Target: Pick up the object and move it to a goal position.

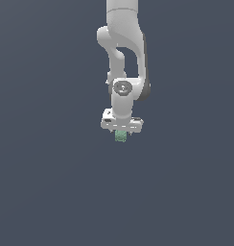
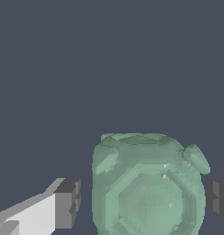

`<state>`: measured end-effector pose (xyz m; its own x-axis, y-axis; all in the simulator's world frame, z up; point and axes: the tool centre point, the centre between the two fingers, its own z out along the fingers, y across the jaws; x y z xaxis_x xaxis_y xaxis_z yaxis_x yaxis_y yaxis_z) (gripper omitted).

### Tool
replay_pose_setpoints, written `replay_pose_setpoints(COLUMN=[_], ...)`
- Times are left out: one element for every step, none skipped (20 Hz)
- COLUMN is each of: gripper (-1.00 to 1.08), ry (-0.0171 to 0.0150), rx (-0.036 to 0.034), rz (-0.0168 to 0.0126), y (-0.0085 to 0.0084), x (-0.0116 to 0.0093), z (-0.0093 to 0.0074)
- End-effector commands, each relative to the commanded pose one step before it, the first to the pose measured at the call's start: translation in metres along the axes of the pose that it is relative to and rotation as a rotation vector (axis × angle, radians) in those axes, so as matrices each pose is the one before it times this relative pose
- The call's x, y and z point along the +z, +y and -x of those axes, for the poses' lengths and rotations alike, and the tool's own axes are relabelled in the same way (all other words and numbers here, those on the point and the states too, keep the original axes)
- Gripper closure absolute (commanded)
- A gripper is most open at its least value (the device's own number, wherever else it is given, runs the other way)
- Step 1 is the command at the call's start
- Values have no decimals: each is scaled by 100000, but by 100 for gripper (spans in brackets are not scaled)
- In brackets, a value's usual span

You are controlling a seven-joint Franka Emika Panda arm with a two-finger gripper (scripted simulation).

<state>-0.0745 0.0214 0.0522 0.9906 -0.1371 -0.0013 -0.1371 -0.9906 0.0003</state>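
Note:
The object [image 2: 148, 188] is a pale mint-green lumpy thing with a bumpy, faceted surface. In the wrist view it sits between my two dark finger pads [image 2: 67, 204]. A narrow gap shows between that pad and the object, while the other pad is at or very near its opposite side. My gripper [image 2: 142, 199] is open around it. In the exterior view the white gripper [image 1: 121, 131] points straight down from the arm, and the object [image 1: 121, 137] peeks out just below the hand.
A plain dark grey-blue surface [image 1: 52, 182] fills both views. Nothing else stands on it.

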Motion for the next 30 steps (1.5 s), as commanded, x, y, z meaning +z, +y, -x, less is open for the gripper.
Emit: replay_pose_setpoints(gripper=[-92,-92,-92,-92,-92,108,108,108,108,108,108,108,108,108,108,108,108,108,108,108,108,108,108,108,108,108,108,108,108,108], ry=[109,0,0,0,0,0,0,0,0,0,0,0,0,0,0,15,0,0,0,0,0,0,0,0,0,0,0,0,0,0], rx=[46,0,0,0,0,0,0,0,0,0,0,0,0,0,0,-40,0,0,0,0,0,0,0,0,0,0,0,0,0,0], rz=[-17,0,0,0,0,0,0,0,0,0,0,0,0,0,0,-24,0,0,0,0,0,0,0,0,0,0,0,0,0,0], y=[-3,-8,-7,-4,-1,0,0,0,0,0,0,0,0,0,0,-17,15,46,76,107,137,167,197,226,256,284,312,340,368,395], x=[848,200,140,82,27,0,0,0,0,0,0,0,0,0,0,-93,-24,-73,-122,-171,-220,-268,-316,-363,-410,-457,-503,-549,-594,-639], z=[-22,-14,-14,-11,-4,0,0,0,0,0,0,0,0,0,0,29,-13,-39,-65,-91,-117,-143,-168,-194,-219,-244,-269,-294,-318,-343])
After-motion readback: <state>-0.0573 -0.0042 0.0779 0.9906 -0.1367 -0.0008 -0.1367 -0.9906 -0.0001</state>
